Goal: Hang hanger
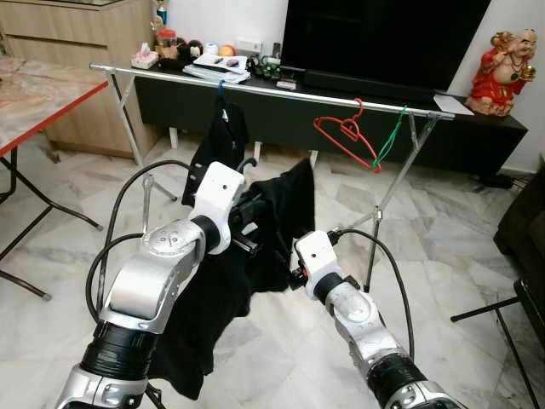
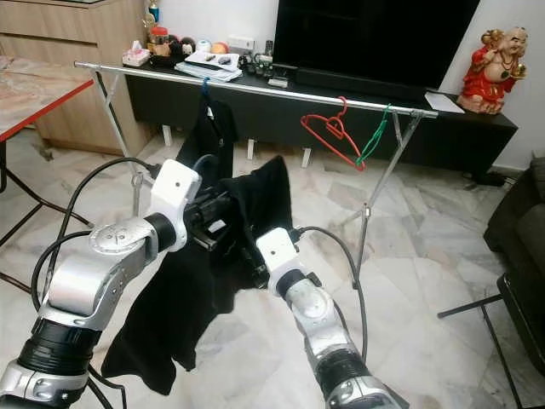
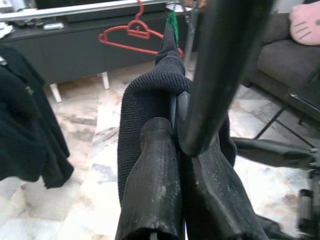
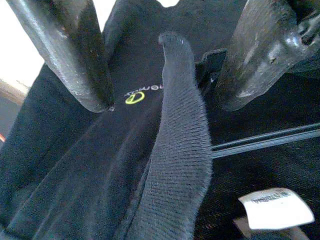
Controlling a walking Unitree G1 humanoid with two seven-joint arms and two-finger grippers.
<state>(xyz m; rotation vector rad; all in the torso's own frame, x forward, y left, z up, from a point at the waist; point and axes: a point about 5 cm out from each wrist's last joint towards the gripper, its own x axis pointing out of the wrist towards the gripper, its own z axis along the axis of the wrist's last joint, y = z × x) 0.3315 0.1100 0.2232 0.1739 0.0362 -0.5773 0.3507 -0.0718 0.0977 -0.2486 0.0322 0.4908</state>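
My left gripper (image 3: pixel 175 130) is shut on the hook of a hanger inside a black garment (image 1: pixel 285 209), holding it up in front of me below the metal clothes rail (image 1: pixel 281 92). A thin black bar (image 4: pixel 265 140) runs through the cloth by the collar. My right gripper (image 4: pixel 160 105) is open at the garment's neck, one finger (image 4: pixel 75 60) on each side of the collar rib, near a white label (image 4: pixel 275 207). A red hanger (image 1: pixel 345 136) and a green hanger (image 1: pixel 392 136) hang on the rail's right part. Another black garment (image 1: pixel 223 136) hangs on a blue hook (image 1: pixel 220 88).
A red-edged folding table (image 1: pixel 34 94) stands at the left. Behind the rail are a low black TV cabinet (image 1: pixel 443 128) with clutter, a TV (image 1: pixel 383 38) and a red figurine (image 1: pixel 507 72). A dark sofa (image 1: pixel 524 221) and a black stand (image 1: pixel 494 307) are on the right.
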